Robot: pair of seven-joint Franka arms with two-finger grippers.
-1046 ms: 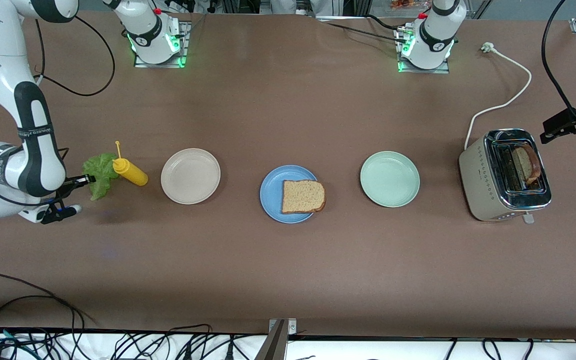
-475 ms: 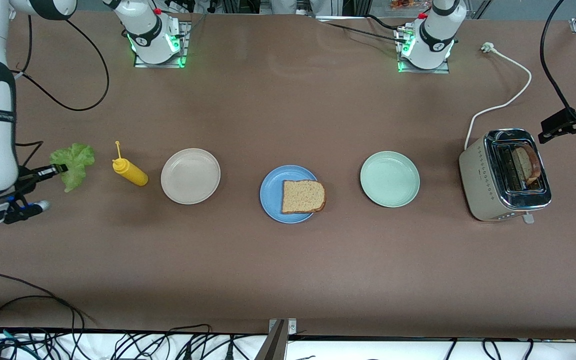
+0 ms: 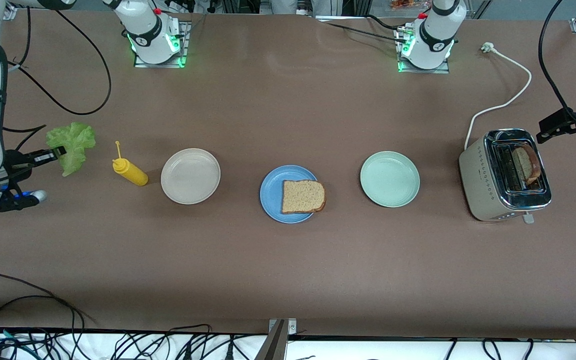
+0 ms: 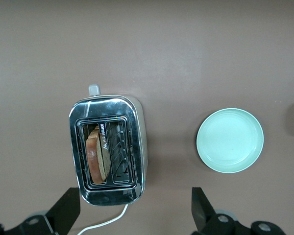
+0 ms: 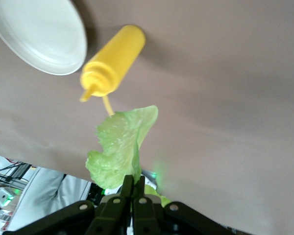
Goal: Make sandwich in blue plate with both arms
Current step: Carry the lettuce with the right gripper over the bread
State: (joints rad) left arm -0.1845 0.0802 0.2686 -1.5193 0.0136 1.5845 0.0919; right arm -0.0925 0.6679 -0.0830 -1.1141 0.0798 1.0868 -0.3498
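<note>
The right claw (image 3: 60,150) is up over the desk (image 3: 288,260) at the right arm's end, its fingers pinched tight on the side edge of a ruffled green lettuce leaf (image 3: 72,146). In the right wrist view the leaf (image 5: 120,149) runs lengthwise across the closed fingertips, its long axis pointing past the yellow squeeze bottle (image 5: 112,61). That bottle (image 3: 129,170) lies on its side on the desk, nozzle aimed away from the front camera and toward the right arm's end, just beside the cream-white plate (image 3: 190,176). The blue plate (image 3: 271,195) sits at the middle of the desk, between the cream-white plate and the pale green plate (image 3: 389,178). One slice of brown bread (image 3: 303,196) lies flat on it, shifted toward the left arm's end so that its crust overhangs the rim. The left claw (image 4: 134,213) hangs with its fingers spread wide and holding nothing, over the desk just beside the toaster (image 4: 110,149) at the left arm's end. A second slice of bread (image 3: 525,165) stands on edge in one of the toaster's slots, its long axis running along the slot.
</note>
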